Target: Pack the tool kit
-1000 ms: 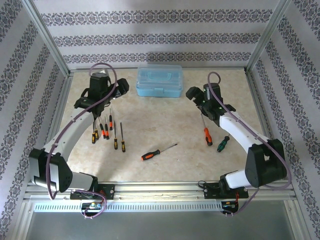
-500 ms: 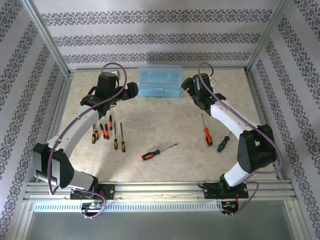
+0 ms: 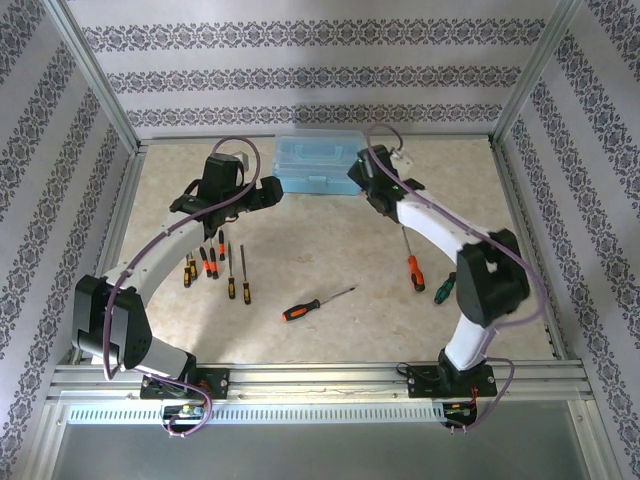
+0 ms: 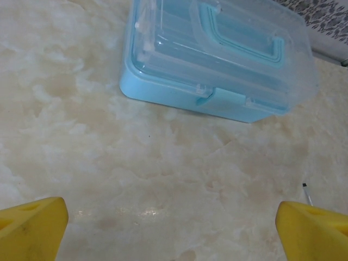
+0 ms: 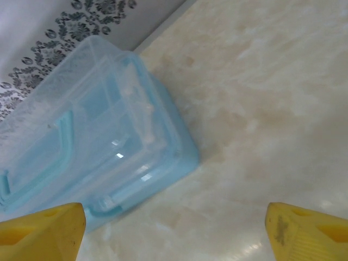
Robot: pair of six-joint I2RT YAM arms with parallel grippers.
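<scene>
The left gripper has its yellow fingers spread wide at the two lower corners of the left wrist view, with bare table between them and nothing held. The right gripper is likewise spread, its fingers wide apart and empty.

The task item, a light blue tool box with a clear lid, stands closed at the far centre of the marble-pattern table. The left gripper lies just beside its left end and the right gripper near its right end; whether either touches the box cannot be told.

Compared with one second ago, both arms have swung inward. The left gripper has moved right and the right gripper has moved left and farther back, so both now flank the box. The box has not shifted.

- Row of small screwdrivers: left of centre, unmoved.
- Orange-handled screwdriver: near centre, unmoved.
- Second orange-handled screwdriver and green-handled screwdriver: right side, unmoved.

A thin dark tip in the left wrist view is probably a screwdriver blade.
</scene>
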